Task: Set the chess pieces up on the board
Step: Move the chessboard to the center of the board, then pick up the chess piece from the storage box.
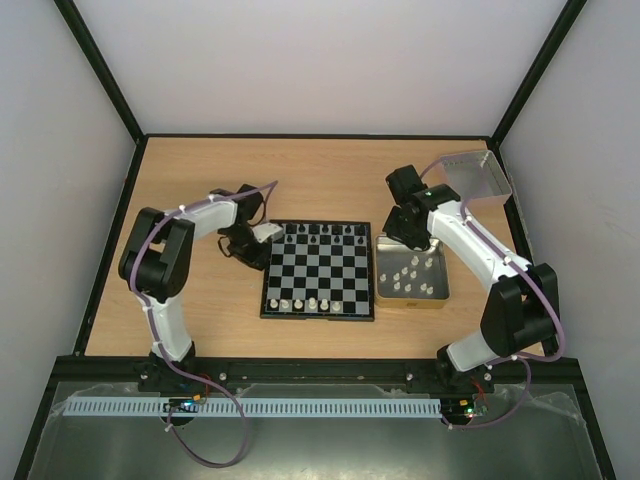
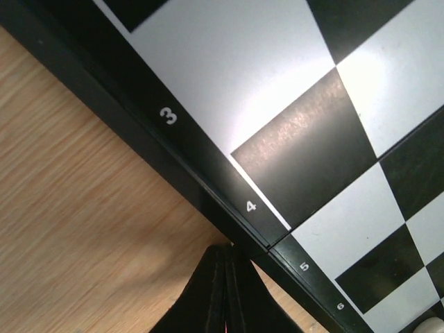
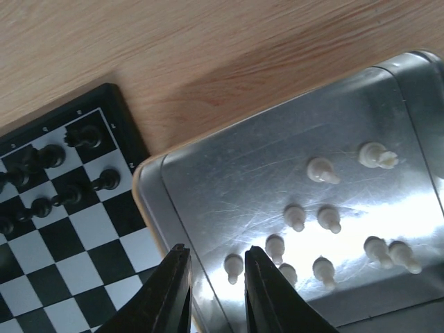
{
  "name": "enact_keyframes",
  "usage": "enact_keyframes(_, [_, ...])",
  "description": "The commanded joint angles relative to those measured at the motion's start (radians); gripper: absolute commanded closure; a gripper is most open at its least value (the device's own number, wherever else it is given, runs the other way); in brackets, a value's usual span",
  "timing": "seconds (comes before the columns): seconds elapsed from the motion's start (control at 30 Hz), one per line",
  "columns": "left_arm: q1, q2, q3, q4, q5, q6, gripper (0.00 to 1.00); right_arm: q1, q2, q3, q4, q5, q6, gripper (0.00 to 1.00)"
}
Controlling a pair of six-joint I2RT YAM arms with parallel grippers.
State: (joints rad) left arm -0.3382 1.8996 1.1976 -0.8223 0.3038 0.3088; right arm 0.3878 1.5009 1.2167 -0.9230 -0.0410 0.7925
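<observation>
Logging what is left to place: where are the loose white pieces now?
In the top view the loose white pieces lie in the metal tray just right of the board, under the right gripper.

Both arms are the same build. The left arm [image 1: 165, 275] and right arm [image 1: 492, 262] have white tube-shaped links with bulky, rounded black housings at the joints.

A lilac cable [image 1: 215, 204] runs along the outside of each arm, pinned by white ties, and hangs in a slack loop below each foot.

The feet sit on a black rail [image 1: 320, 376], with tiny coloured lights glowing at each one.

The left gripper [image 2: 226, 277] has matte black fingers that taper to thin wedge tips. The right gripper [image 3: 216, 258] has the same black fingers, with flat inner faces and a slight sheen on the edges.
</observation>
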Motion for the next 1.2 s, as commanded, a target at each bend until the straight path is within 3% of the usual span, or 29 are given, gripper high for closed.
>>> enact_keyframes(0.0, [-0.039, 0.008, -0.008, -0.005, 0.039, -0.011, 0.98, -0.004, 0.007, 0.032, -0.044, 0.019, -0.016, 0.79])
enact_keyframes(0.4, [-0.003, -0.109, -0.090, -0.015, -0.148, 0.047, 0.97, -0.004, -0.023, 0.049, -0.123, 0.041, -0.025, 0.80])
enact_keyframes(0.47, [0.023, -0.143, -0.099, -0.029, -0.169, 0.061, 0.79, -0.004, -0.044, 0.036, -0.128, 0.043, -0.023, 0.80])
enact_keyframes(0.57, [0.059, -0.212, -0.107, -0.049, -0.197, 0.091, 0.60, -0.004, -0.078, 0.019, -0.148, 0.052, -0.019, 0.80])
enact_keyframes(0.93, [0.185, -0.357, -0.009, -0.188, -0.180, 0.099, 0.07, 0.049, -0.208, -0.137, -0.115, -0.037, -0.032, 0.79])
enact_keyframes(1.03, [0.191, -0.396, 0.009, -0.223, -0.189, 0.080, 0.01, 0.058, -0.230, -0.176, -0.096, -0.058, -0.064, 0.76])
enact_keyframes(1.17, [0.209, -0.442, 0.029, -0.272, -0.199, 0.056, 0.01, 0.059, -0.265, -0.208, -0.080, -0.059, -0.124, 0.59])
